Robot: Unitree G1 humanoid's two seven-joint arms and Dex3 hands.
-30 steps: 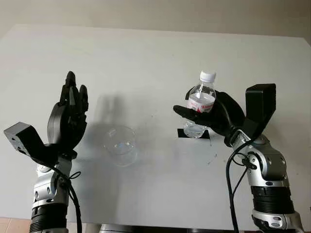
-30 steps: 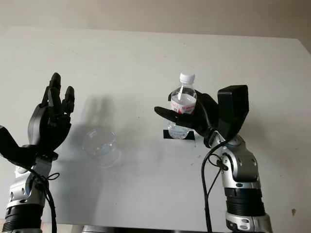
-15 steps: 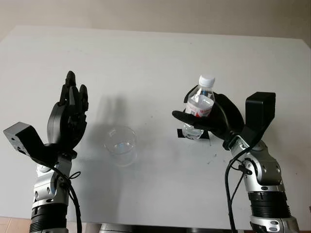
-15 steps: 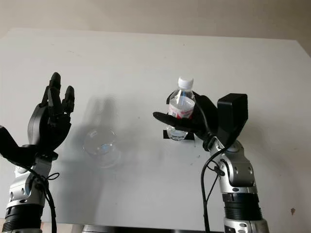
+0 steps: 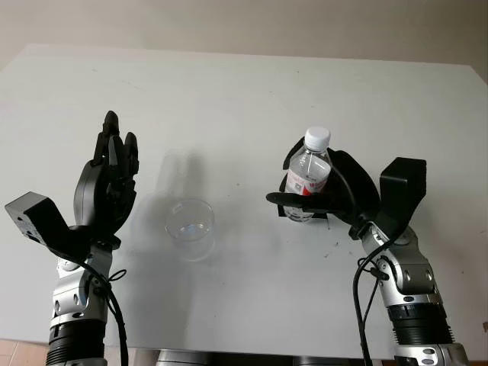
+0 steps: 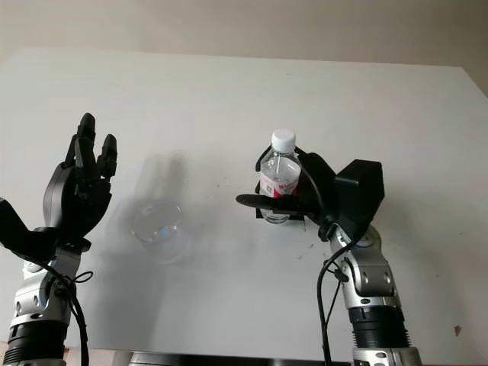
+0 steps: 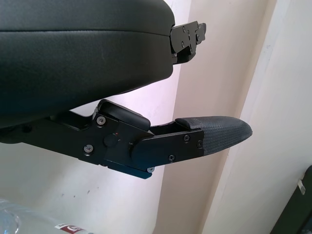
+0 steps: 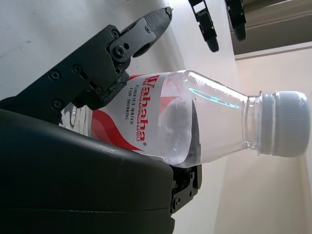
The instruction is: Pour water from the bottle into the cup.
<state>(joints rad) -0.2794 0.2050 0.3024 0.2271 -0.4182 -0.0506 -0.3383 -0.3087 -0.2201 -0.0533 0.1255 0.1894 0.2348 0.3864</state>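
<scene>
A white table (image 5: 244, 99) takes up most of the head views. Its far edge runs across the top, and behind it there is a plain beige wall (image 5: 305, 23). On the table, right of the middle, lies a small strip of black tape (image 6: 259, 216), partly hidden. Soft grey shadows (image 5: 179, 171) fall on the white surface left of the middle. Some tiny dark specks (image 5: 333, 245) are on the table near the tape. At the bottom left corner a bit of reddish floor (image 5: 15, 352) shows.

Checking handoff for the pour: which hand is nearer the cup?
Left. The left hand is raised, open, just beside the clear plastic cup. The right hand is farther off, across the table, gripping the water bottle.
</scene>
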